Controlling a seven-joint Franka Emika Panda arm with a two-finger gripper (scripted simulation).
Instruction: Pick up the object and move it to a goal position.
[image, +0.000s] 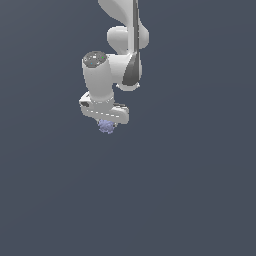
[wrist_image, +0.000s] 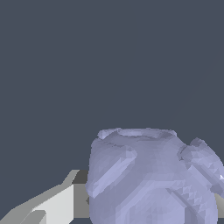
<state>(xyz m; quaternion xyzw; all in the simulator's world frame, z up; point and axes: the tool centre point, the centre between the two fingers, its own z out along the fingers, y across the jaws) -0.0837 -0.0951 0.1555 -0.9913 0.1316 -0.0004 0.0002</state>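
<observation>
The object (image: 106, 126) is a small bumpy lavender-blue lump directly under my white gripper bar in the exterior view. It is much narrower than the bar. My gripper (image: 106, 123) points down, and its fingers are mostly hidden behind the lump there. In the wrist view the object (wrist_image: 148, 175) fills the space between the fingers. One pale finger (wrist_image: 57, 205) presses against its side, and only a sliver of the other shows at the frame edge. The gripper is shut on the object.
A plain dark blue-grey surface (image: 190, 190) fills both views. The white arm's links (image: 127, 45) rise above the gripper. No other objects or edges show.
</observation>
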